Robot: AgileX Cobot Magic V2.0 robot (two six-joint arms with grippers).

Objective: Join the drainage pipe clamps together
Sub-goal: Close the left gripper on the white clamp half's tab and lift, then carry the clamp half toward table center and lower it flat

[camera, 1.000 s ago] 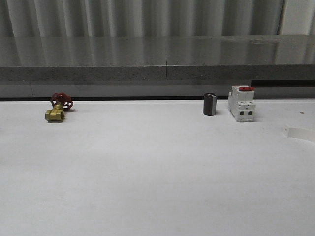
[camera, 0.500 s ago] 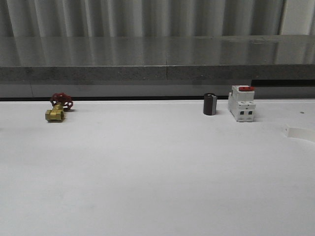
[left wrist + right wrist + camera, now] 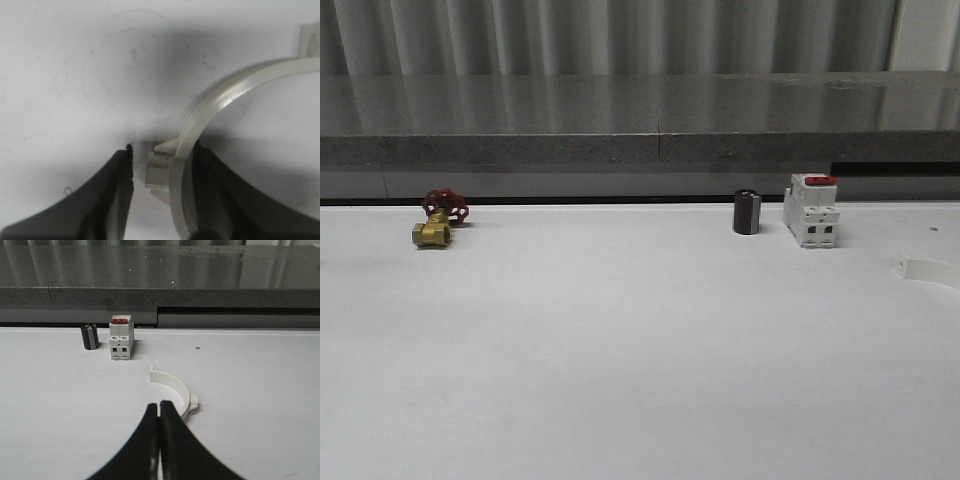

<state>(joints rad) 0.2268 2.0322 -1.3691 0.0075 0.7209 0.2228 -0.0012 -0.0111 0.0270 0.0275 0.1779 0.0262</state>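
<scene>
- White plastic, first clamp half [image 3: 225, 95]: in your left wrist view its curved band ran between the fingers of the left gripper [image 3: 162, 147], the outer tab facing one finger.
- The left jaws stood parted, not clamped. One finger lay close against the band, and a gap remained between the tab and the other finger.
- Second clamp half [image 3: 172, 382]: it lay flat on the table [image 3: 640, 350], just beyond the tips of your right gripper [image 3: 159, 405]. Those fingers were pressed together with nothing between them.
- Change over the last second: the pale sliver of that clamp half [image 3: 930, 268] at the front view's edge kept the same outline. This suggested it had not been moved.
- Meaning for the task: the halves were well apart and neither was firmly held, so joining had not begun.
- What the views added: your front view gave the brass valve [image 3: 438, 220]. The right wrist view gave the breaker block [image 3: 121, 337] and black cylinder [image 3: 90, 336], both well ahead of the fingertips.
</scene>
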